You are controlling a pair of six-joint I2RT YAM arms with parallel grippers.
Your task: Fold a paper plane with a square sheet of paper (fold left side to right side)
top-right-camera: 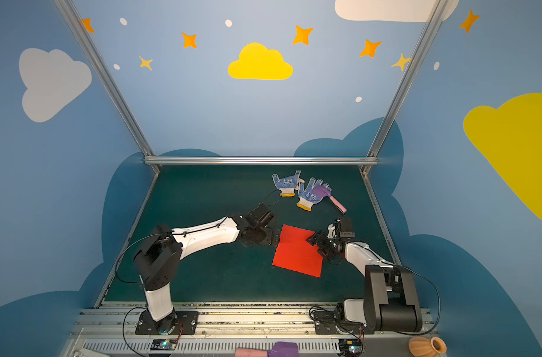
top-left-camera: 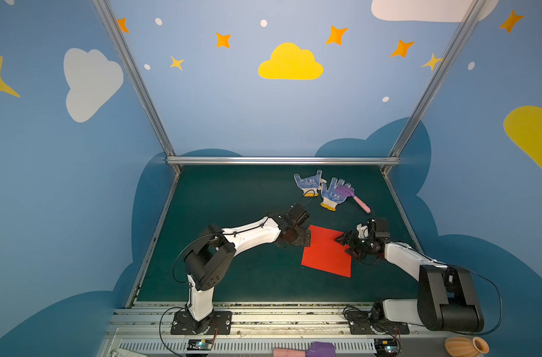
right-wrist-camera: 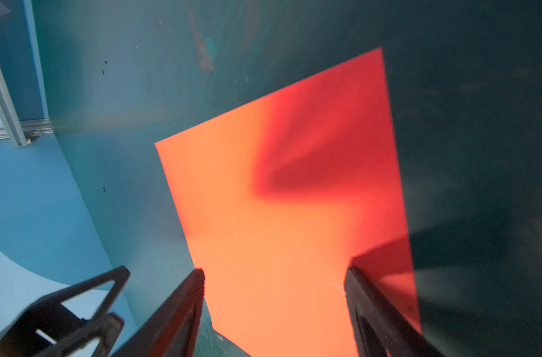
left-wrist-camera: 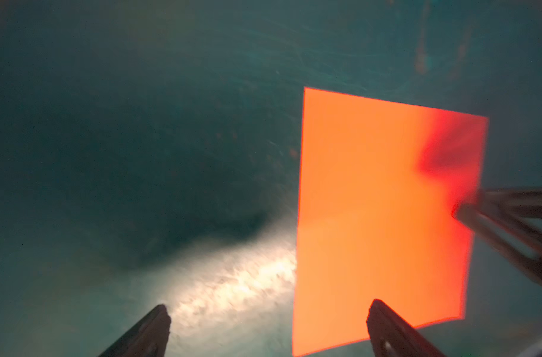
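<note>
1. The square sheet of paper [top-left-camera: 326, 253] lies flat, lower right of centre in both top views.
2. The left gripper [left-wrist-camera: 268, 304] straddles its left edge - jaws wide apart.
3. The right gripper [right-wrist-camera: 275, 270] is over its right edge - jaws apart too.

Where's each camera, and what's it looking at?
Top views: high above the bases, looking down at the table; left arm and right arm show.
Left wrist: on the left arm, looking past the open left pincer at the red paper.
Right wrist: on the right arm, looking past the right pincer onto the paper.
Shared: each wrist view shows paper and the other pincer.
</note>
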